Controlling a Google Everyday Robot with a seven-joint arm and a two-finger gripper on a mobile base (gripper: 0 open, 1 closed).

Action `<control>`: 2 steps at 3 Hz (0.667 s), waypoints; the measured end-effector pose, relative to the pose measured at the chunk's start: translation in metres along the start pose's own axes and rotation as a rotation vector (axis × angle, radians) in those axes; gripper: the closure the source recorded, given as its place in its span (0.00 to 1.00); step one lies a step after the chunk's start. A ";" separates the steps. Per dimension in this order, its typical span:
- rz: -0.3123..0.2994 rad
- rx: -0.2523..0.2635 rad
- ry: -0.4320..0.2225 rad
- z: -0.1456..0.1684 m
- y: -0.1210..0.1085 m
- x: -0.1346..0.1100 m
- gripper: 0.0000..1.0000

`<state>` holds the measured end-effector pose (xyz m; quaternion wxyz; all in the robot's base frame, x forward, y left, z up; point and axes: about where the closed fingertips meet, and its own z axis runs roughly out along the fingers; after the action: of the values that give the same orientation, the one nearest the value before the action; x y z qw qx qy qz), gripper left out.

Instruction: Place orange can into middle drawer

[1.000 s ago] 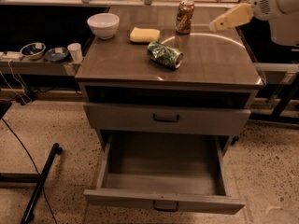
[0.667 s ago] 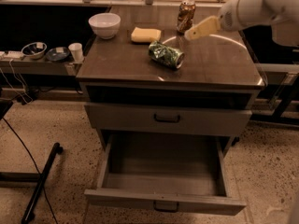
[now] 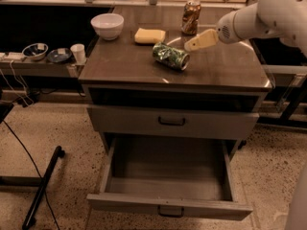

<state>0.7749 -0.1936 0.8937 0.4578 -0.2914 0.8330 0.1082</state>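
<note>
The orange can [image 3: 191, 17] stands upright at the back of the cabinet top, right of centre. My gripper [image 3: 197, 41] hangs over the top just in front of and a little right of it, apart from it, on a white arm [image 3: 259, 16] that comes in from the upper right. A green leaf-patterned can [image 3: 171, 56] lies on its side just left of the gripper. The middle drawer [image 3: 168, 164] is pulled out wide below, with a bare grey floor. The other grey drawer [image 3: 171, 121] above it is closed.
A white bowl [image 3: 107, 25] and a yellow sponge [image 3: 149, 35] sit at the back left of the top. A low side shelf at the left holds two small bowls [image 3: 35, 51] and a white cup [image 3: 77, 53]. A black pole [image 3: 43, 186] lies on the speckled floor at the left.
My arm has swung left from the right edge of the view. The gripper now sits lower over the top, close to the two cans. Neither can has moved.
</note>
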 end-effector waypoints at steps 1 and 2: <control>0.056 0.002 -0.115 0.015 -0.017 -0.008 0.00; 0.116 0.003 -0.284 0.036 -0.039 -0.031 0.00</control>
<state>0.8354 -0.1968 0.9027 0.5644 -0.2239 0.7754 0.1733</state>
